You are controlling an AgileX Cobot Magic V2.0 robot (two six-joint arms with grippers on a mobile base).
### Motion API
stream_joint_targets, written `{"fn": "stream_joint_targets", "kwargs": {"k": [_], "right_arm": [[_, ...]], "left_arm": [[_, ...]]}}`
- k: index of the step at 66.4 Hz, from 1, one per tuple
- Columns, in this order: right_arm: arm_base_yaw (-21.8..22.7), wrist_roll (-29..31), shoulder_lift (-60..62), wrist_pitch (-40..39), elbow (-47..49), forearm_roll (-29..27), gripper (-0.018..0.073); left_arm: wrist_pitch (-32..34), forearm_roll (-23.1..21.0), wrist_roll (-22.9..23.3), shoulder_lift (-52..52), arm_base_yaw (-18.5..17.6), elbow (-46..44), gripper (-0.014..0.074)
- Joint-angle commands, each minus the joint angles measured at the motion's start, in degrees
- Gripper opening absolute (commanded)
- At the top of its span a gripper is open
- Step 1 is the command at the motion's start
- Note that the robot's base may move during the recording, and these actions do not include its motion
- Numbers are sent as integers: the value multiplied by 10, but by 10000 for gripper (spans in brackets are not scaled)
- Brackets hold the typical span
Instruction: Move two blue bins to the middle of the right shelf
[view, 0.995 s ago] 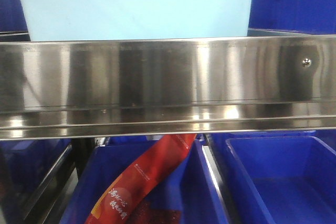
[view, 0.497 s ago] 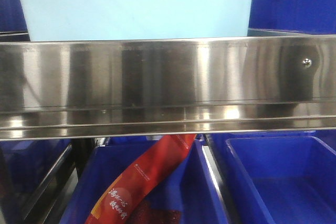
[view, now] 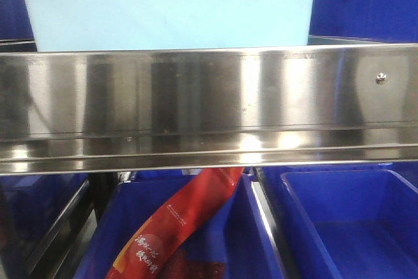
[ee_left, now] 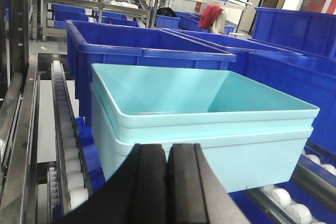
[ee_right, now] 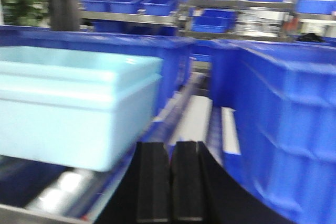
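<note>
From the front, a pale bin [view: 170, 8] sits up top behind the steel shelf rail [view: 209, 106], its long side running left to right along the rail. Below, a red packet [view: 179, 223] leans out of a dark blue bin [view: 251, 246], with another blue bin [view: 353, 227] just to its right. Dark blue bin walls flank the pale one at both upper corners.

Over to the left wrist view: two pale bins, nested [ee_left: 210, 129], stand on the roller track [ee_left: 65, 145], open side up, one corner turned toward the camera. Dark blue bins [ee_left: 142, 51] stand right behind and to the right. The left hand [ee_left: 167, 182] is pinched together, pads touching, nothing between them, low in front of the pale stack and apart from it.

Right wrist view, blurred: the same pale stack [ee_right: 73, 108] lies to the left, its long side across the frame, and a tall blue bin [ee_right: 283, 114] stands on the right with a gap between. The right hand [ee_right: 170, 179] sits in that gap, fingers nearly together, only a thin slit, gripping nothing.

Against a second ago, the front view barely changes: the rail's bright reflections have slid a little, and the lower right bin's rim has not moved in frame.
</note>
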State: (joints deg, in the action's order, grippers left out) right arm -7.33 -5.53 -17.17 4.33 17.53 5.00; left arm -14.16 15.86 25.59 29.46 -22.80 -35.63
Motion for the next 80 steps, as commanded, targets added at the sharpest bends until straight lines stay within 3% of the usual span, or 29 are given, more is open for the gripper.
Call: {"fn": "stream_joint_targets", "kwargs": {"k": [1,14,24,54,63,80], "right_arm": [[30,8,46,-18,-39,-13,-165],[80,11,147,-18,-130,-21,-165],[82,11,172,-30,-175,-26,-165],[82,12,172,-25,-175,-12,-165],[82,70,172,-27,-175,-56,-165],[82,70,172,-33,-175,-56,-165]], "left_arm": [[14,3,-1,-3,-2,1,-111],[14,3,-1,-3,-2,1,-111],[14,3,-1,-3,-2,1,-111],[17,3,-1,-3,-2,1,-111],[17,3,-1,-3,-2,1,-111],[17,3,-1,-3,-2,1,-111]]}}
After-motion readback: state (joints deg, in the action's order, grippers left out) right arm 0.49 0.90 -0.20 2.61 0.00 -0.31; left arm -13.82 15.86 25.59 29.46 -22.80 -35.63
